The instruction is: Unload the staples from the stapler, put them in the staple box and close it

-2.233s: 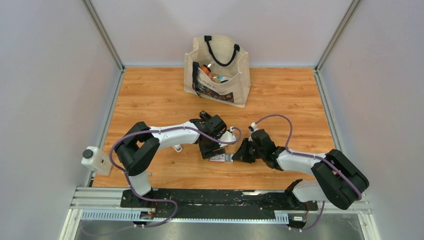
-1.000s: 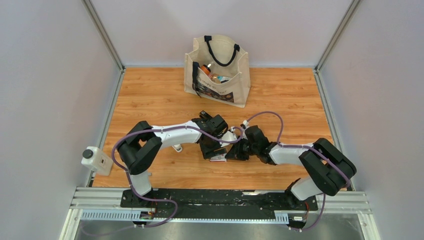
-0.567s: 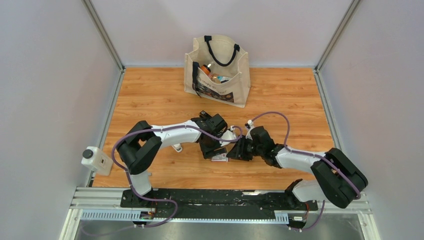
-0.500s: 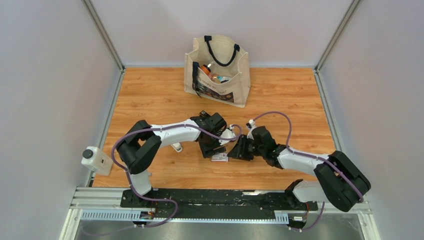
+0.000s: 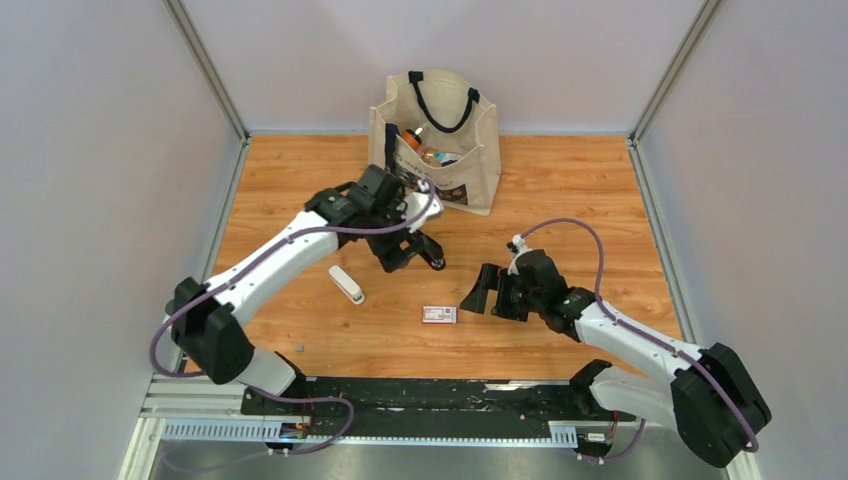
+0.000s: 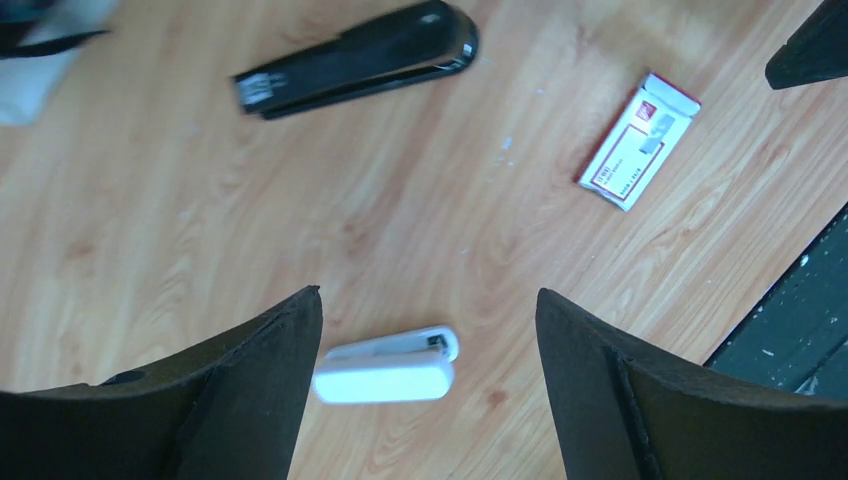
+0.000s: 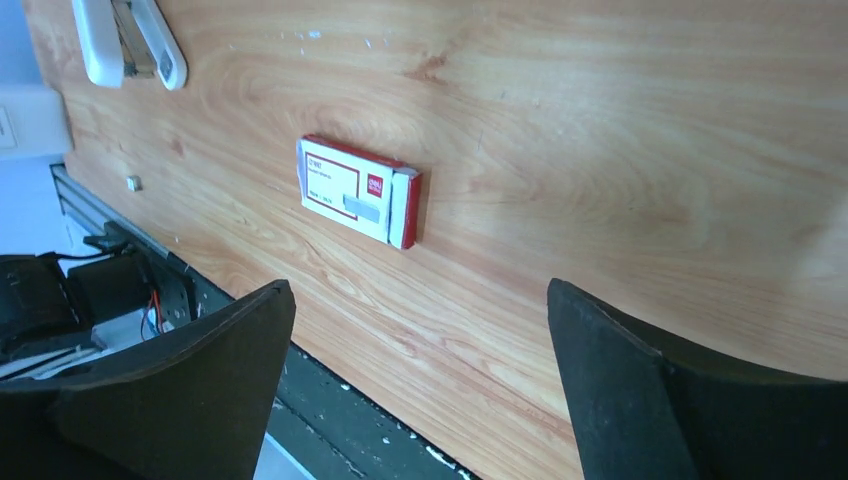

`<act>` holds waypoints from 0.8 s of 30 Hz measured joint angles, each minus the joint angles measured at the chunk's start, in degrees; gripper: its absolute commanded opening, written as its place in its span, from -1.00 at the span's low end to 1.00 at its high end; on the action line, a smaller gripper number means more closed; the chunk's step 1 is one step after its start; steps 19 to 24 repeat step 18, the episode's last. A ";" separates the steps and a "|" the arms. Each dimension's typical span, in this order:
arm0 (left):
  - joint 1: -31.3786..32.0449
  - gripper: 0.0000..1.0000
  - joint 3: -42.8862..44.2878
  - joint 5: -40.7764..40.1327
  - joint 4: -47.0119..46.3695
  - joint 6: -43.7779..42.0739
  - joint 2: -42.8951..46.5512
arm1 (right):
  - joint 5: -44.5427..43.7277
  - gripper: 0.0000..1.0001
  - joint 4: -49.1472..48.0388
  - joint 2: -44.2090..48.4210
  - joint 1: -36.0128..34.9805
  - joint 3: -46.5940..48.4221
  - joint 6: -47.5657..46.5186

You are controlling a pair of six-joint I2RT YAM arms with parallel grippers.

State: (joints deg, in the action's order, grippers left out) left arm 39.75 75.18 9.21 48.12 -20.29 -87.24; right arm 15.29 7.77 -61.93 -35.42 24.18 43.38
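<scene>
The black stapler (image 6: 360, 55) lies flat on the wooden table, its rounded end (image 5: 436, 262) pointing toward the red-and-white box. My left gripper (image 6: 428, 295) hangs open well above the table, just left of the stapler in the top view (image 5: 398, 250), holding nothing. The white oblong bar (image 6: 385, 365) lies far below its fingers. My right gripper (image 7: 420, 285) is open and empty, low over the table right of the box (image 5: 480, 290). A tiny grey bit that looks like staples (image 5: 298, 348) lies near the front edge (image 7: 133, 182).
The small red-and-white box (image 5: 438, 314) lies between the two grippers, nearer the front. A canvas tote bag (image 5: 436, 140) with items inside stands at the back. The black rail (image 5: 420, 395) runs along the front edge.
Both grippers have let go and opened. The left arm rose and swung back toward the tote; the right arm rose a little. The stapler now lies free on the table.
</scene>
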 measured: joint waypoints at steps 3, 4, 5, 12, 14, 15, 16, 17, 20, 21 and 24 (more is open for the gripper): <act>-3.72 0.74 3.32 0.90 2.80 -0.04 5.22 | -2.78 1.00 5.70 2.03 0.00 4.13 -1.99; -5.14 0.74 3.69 1.31 3.72 0.02 7.04 | -3.89 1.00 7.45 2.95 0.00 5.77 -2.64; -6.47 0.74 3.80 1.79 4.68 0.17 8.66 | -4.70 1.00 8.83 3.82 0.00 7.21 -3.15; -20.09 0.84 0.11 8.35 10.60 1.14 19.26 | -8.24 1.00 14.56 9.38 0.00 13.94 -6.34; -23.17 0.85 -3.06 7.87 10.99 1.57 22.75 | -8.85 1.00 15.93 9.57 0.00 14.71 -6.86; -24.22 0.85 -4.74 6.91 10.78 1.75 24.68 | -9.29 1.00 16.52 9.40 0.00 15.04 -7.04; -24.87 0.84 -6.88 5.75 10.40 1.88 26.84 | -9.75 1.00 17.20 9.01 0.00 15.41 -7.17; -25.22 0.85 -8.76 4.76 10.32 1.99 28.81 | -10.21 1.00 17.99 8.44 0.00 15.91 -7.30; -25.59 0.84 -10.86 3.54 9.90 2.01 31.06 | -10.62 1.00 18.75 7.48 0.00 16.52 -7.52; -25.59 0.84 -10.86 3.54 9.90 2.01 31.06 | -10.62 1.00 18.75 7.48 0.00 16.52 -7.52; -25.59 0.84 -10.86 3.54 9.90 2.01 31.06 | -10.62 1.00 18.75 7.48 0.00 16.52 -7.52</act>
